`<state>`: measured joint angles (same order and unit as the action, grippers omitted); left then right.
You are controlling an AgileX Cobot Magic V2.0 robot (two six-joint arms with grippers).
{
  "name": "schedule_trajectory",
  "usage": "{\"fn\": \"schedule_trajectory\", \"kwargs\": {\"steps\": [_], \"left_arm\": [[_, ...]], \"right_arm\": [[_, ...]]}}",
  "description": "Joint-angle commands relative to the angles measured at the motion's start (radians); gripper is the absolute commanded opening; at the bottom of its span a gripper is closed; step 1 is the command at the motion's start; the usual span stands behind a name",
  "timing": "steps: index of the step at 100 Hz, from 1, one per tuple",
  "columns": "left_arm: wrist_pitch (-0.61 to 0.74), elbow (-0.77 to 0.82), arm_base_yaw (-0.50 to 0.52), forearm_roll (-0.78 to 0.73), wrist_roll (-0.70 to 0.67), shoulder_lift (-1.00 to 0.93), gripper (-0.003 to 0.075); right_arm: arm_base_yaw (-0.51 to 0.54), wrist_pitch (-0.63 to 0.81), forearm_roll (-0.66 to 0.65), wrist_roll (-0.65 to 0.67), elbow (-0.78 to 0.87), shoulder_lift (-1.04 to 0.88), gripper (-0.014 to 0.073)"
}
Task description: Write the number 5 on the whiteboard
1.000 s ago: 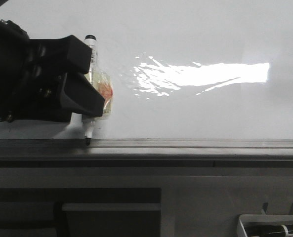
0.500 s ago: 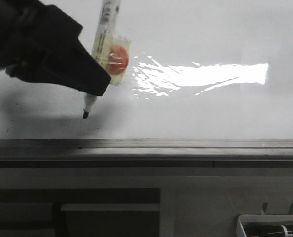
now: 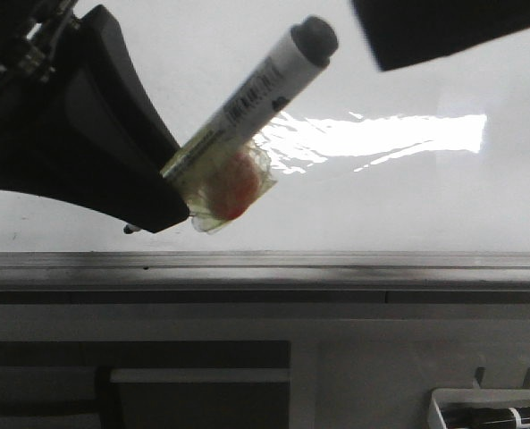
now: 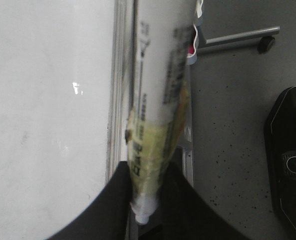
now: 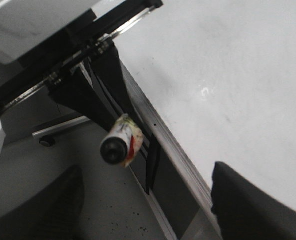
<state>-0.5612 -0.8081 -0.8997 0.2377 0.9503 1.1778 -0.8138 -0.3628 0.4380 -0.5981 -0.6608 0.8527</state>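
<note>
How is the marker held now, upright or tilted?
Tilted. In the front view the marker slants from the left gripper, its rear end up and to the right, its tip low near the whiteboard.

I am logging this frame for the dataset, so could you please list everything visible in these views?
Whiteboard: one, glossy white with a bright glare patch, no digit visible on it, filling the upper front view.
Metal rail: one, grey, along the whiteboard's near edge.
Marker: one, white barrel with dark print and dark end, tilted, yellowish tape with a red spot around its lower part, clamped in the left gripper.
Tray: one, white, lower right corner of the front view, holding what looks like another marker.
Floor: grey, speckled, beside the board in the left wrist view.
Left gripper: black, shut on the marker.
Right gripper: black, open and holding nothing, near the marker's dark end.
</note>
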Motion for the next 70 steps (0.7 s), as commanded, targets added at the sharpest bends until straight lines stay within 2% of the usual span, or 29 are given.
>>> {"fn": "schedule_trajectory", "kwargs": {"steps": [1, 22, 49, 63, 70], "left_arm": [[0.048, -0.033, -0.007, 0.006, 0.004, -0.023, -0.002], [0.053, -0.033, -0.007, 0.006, 0.004, -0.023, -0.002], [0.055, -0.033, -0.007, 0.006, 0.004, -0.023, -0.002], [0.056, -0.033, -0.007, 0.006, 0.004, -0.023, -0.002], [0.056, -0.033, -0.007, 0.006, 0.004, -0.023, -0.002]], "right_arm": [[-0.034, 0.137, 0.019, -0.019, -0.035, 0.035, 0.0505], [-0.11, 0.177, 0.019, -0.019, -0.035, 0.126, 0.0505], [-0.119, 0.289, 0.039, -0.019, -0.035, 0.223, 0.05], [-0.119, 0.292, 0.066, -0.019, -0.035, 0.256, 0.0441], [-0.119, 0.298, 0.078, -0.019, -0.035, 0.263, 0.0382]]}}
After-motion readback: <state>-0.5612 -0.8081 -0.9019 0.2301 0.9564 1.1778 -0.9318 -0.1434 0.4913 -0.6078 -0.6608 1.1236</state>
